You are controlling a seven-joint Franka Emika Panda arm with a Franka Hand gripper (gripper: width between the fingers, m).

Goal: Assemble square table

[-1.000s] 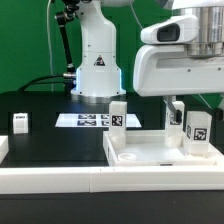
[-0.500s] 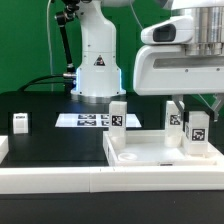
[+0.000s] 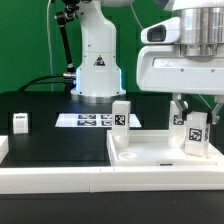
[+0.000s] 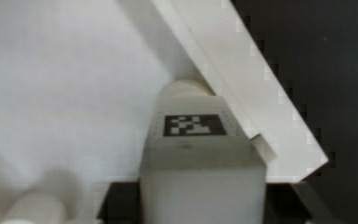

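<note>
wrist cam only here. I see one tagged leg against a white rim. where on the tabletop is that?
Observer: That right-end leg stands upright on the square tabletop, at the exterior view's right end, with the gripper right over it.
Operator: what's at the other end?
Observer: A corner leg stands upright by the tabletop's far corner, toward the exterior view's left. It is on the slab, not just behind it.
Operator: any legs off the slab?
Observer: Yes, a lone leg sits on the black table, far toward the exterior view's left and well apart from the tabletop.
</note>
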